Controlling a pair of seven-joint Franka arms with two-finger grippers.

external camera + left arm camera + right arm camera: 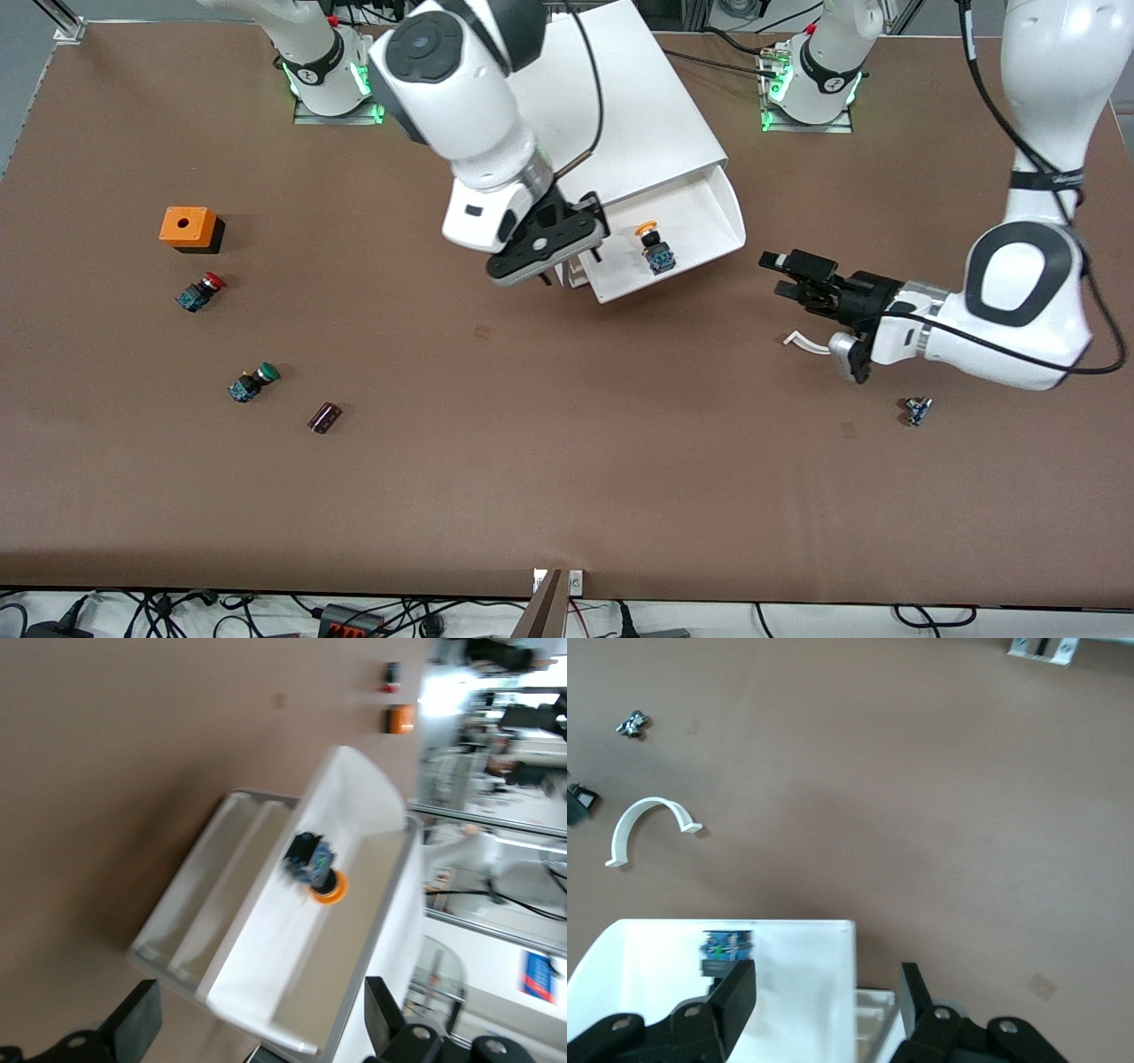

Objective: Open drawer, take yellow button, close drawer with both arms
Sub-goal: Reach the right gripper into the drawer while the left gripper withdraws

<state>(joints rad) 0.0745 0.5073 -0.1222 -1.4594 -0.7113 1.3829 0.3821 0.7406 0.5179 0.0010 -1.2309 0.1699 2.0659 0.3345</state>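
Front view has the drawer (682, 232) pulled well out of the white cabinet (620, 106), with the button (656, 249) lying in it, orange cap toward the cabinet. My right gripper (567, 266) hangs with fingers spread and empty over the drawer's corner at the right arm's end, the button a short way off to one side of my fingertips. My left gripper (784, 275) is high over the bare table (567, 461) just off the drawer's other end, fingers parted and holding nothing.

I judge the pick comes next. To do it well, the fingers should straddle the dark body below the cap, come straight down inside the drawer walls, and close only once both pads are past the cap.

My left wrist view shows what the front does not: the button (312, 866) sits between my spread fingers (133, 1020) in line of approach, with lower drawers stepped out beneath. My right wrist view shows only the button's body (726, 950) just past one fingertip (740, 988), and a white curved clip (648, 826) on the table.
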